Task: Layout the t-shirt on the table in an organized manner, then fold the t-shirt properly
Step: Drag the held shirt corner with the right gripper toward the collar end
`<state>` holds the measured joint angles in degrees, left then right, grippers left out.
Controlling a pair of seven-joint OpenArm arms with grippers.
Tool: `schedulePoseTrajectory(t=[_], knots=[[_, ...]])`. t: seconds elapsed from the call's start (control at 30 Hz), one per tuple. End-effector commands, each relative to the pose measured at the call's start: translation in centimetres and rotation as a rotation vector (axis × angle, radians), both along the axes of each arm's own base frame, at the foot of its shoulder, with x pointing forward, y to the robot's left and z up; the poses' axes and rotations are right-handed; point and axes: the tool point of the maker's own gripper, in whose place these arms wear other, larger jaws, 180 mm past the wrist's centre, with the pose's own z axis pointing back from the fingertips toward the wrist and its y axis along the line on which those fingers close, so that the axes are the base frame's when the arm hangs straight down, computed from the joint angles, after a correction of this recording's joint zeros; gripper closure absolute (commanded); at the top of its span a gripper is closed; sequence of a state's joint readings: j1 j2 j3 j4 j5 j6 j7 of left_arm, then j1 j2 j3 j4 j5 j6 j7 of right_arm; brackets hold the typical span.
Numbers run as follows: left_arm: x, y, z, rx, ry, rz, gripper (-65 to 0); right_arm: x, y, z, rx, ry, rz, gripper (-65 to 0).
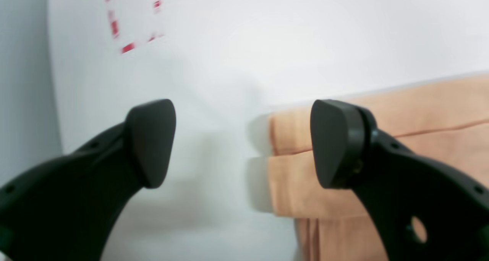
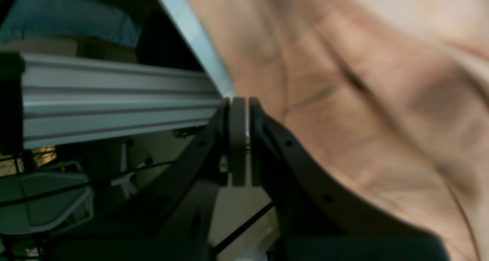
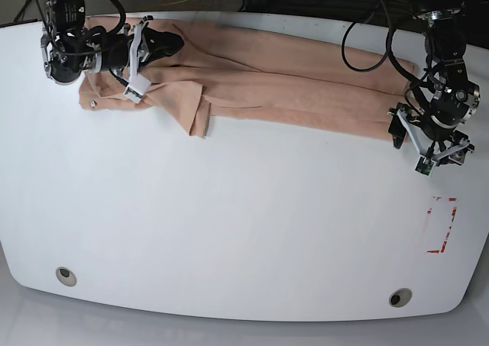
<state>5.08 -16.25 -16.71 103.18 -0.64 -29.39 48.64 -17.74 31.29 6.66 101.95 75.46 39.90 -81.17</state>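
The peach-pink t-shirt lies stretched in a long crumpled band along the far side of the white table. Over its right end hovers my left gripper, open. In the left wrist view that gripper has nothing between its fingers, and the folded t-shirt edge lies by the right fingertip. My right gripper is shut at the shirt's far left end. The right wrist view shows its pads pressed together beside the t-shirt. Whether cloth is pinched at the tips I cannot tell.
A red rectangle outline marks the table near its right edge, also the red outline ahead of the left gripper. Two grommet holes sit near the front edge. An aluminium rail runs behind the table by the right gripper.
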Motion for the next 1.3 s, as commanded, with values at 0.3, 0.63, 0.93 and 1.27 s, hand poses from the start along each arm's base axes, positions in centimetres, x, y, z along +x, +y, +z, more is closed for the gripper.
schedulePoseTrajectory(t=[0.3,0.63,0.93,1.27], knots=[[0.5,0.4,1.1,0.018,-0.034,-0.001,-52.3,6.6,-2.5,4.2,-0.003,-0.212,-0.1,-45.0],[0.6,0.2,1.1,0.016,-0.036,-0.004,-52.3,9.5,-1.0,4.4,-0.014,-0.273,-0.167,-57.1],[0.7,-0.6,0.8,0.004,-0.03,-0.019,-52.3,10.9,1.4,5.9,-0.165,-0.476,-0.057,-57.2],[0.7,-0.8,0.8,-0.003,-0.033,-0.019,-52.3,11.1,0.9,4.8,-0.242,-0.535,-0.087,-57.2]])
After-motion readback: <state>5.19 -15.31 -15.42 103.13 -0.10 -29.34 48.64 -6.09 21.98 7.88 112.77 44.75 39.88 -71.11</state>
